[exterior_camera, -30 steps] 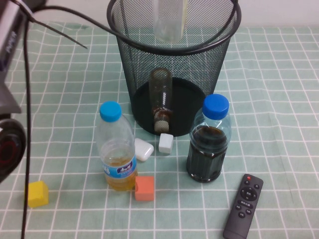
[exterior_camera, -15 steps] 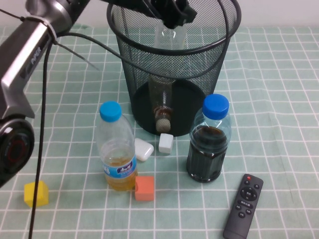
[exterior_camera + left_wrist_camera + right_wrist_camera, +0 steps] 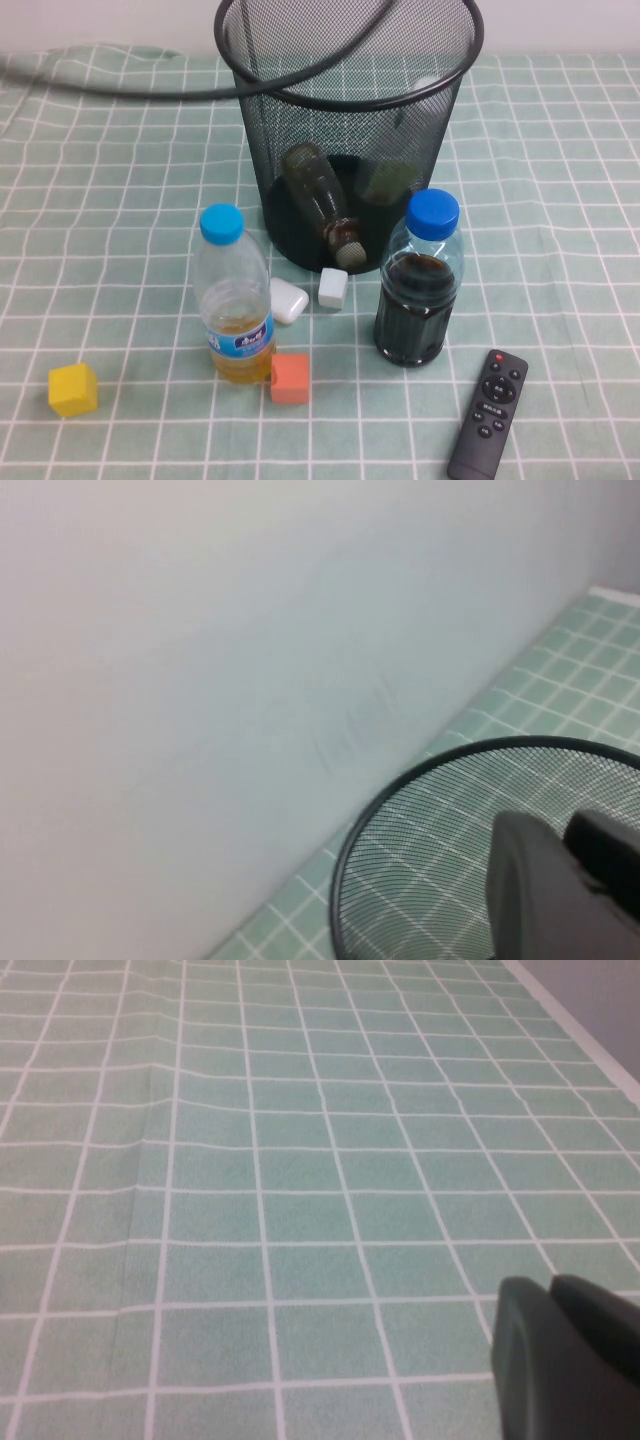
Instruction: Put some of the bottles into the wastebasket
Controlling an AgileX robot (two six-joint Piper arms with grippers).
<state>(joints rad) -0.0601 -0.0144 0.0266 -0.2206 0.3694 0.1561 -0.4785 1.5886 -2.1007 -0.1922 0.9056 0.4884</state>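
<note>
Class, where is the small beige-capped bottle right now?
In the high view, the small beige-capped bottle lies tilted inside the wastebasket at table centre, cap toward the white cube outside.

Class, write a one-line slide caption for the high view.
Two bottles lie inside the black mesh wastebasket; two blue-capped bottles stand outside on the checked cloth.

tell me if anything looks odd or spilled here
Nothing spilled. Both bottles lie tipped inside the wastebasket, as intended. A black cable drapes across its rim. The left gripper is above the basket, the right gripper over bare cloth, both holding nothing.
</note>
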